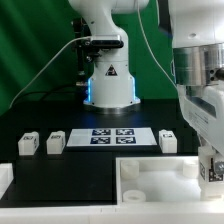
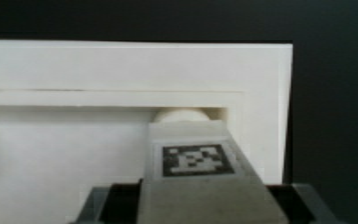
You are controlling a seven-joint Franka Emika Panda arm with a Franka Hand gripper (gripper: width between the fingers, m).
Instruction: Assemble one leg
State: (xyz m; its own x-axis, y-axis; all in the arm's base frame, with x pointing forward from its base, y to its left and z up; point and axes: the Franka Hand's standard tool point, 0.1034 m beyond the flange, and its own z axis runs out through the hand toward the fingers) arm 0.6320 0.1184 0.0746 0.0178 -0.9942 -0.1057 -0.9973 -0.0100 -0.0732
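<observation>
My gripper (image 1: 211, 176) is at the exterior view's right, above the right side of the large white tabletop (image 1: 150, 182). It is shut on a leg (image 1: 212, 171), a small white block whose square marker faces the camera. In the wrist view the leg (image 2: 197, 150) stands between the dark fingers (image 2: 112, 204) of the gripper (image 2: 202, 202). Its far end points at the rimmed tabletop (image 2: 140, 70), close to a rounded spot by the inner wall. Three more legs lie on the black table: two at the left (image 1: 28, 145) (image 1: 55, 143) and one at the right (image 1: 168, 140).
The marker board (image 1: 112, 136) lies flat on the table between the loose legs, in front of the robot's base (image 1: 108, 80). A white object (image 1: 5, 181) shows at the lower left edge. A green backdrop closes the back.
</observation>
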